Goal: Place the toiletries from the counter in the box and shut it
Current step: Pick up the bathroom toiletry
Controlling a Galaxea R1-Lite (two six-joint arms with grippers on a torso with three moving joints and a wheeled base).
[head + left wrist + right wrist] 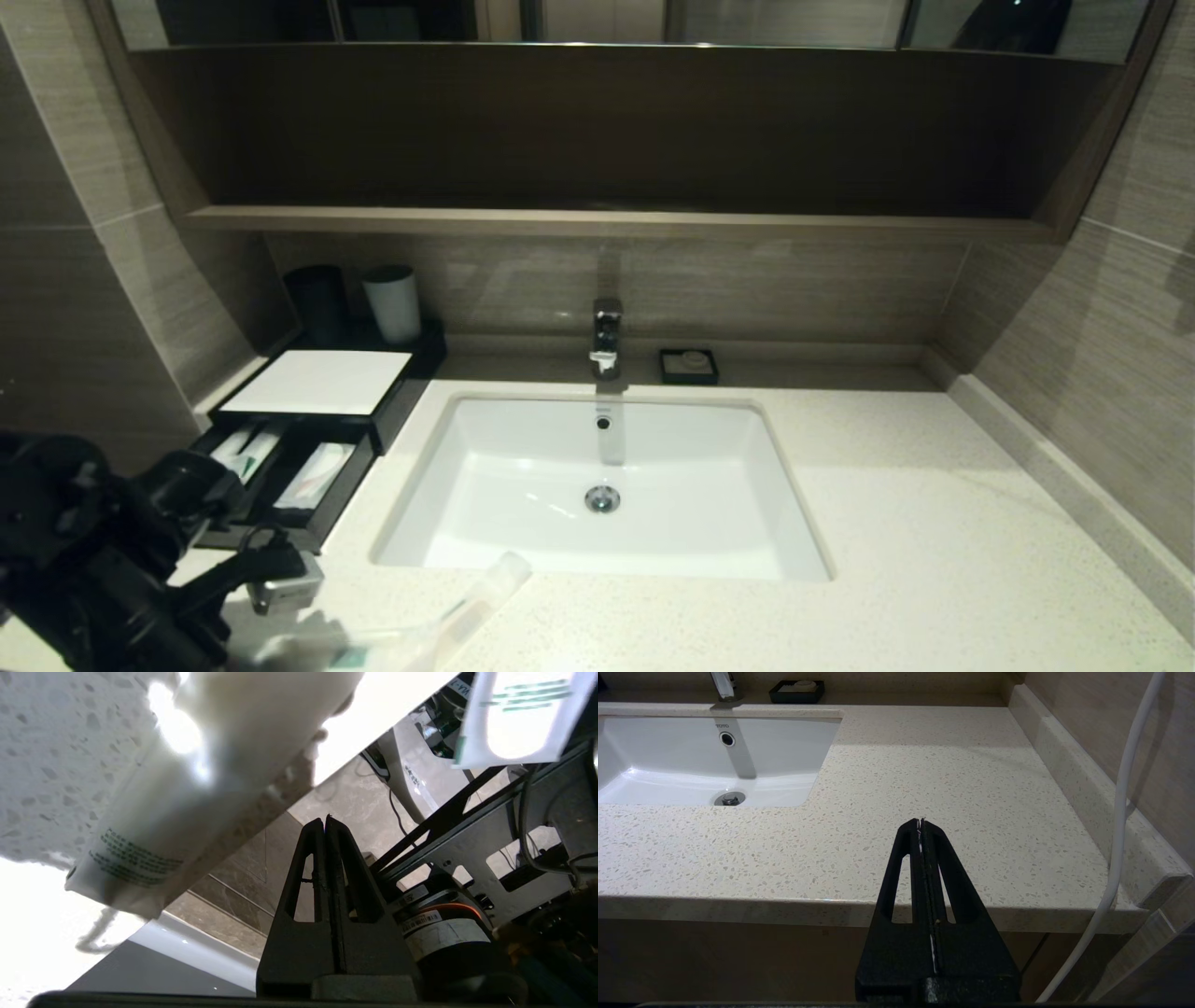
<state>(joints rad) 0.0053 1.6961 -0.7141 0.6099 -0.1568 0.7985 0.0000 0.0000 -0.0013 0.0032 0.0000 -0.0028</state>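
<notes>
left gripper [325, 820] pressed together on nothing, off the counter's [887, 523] front edge beside a long packet [154, 812] overhanging it. seen only from that wrist: green print on the packet. head view alone: black box [317, 383], drawer [308, 485] pulled open, slim packets [245, 453] and a pouch [317, 474] inside. right gripper [920, 823] likewise pinched empty, parked before the counter.

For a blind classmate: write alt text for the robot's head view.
A bathroom counter with a white sink; at left, the black box has its drawer pulled open, with packets inside. The left pincer is low at the near left beside a long packet lying on the counter.
</notes>
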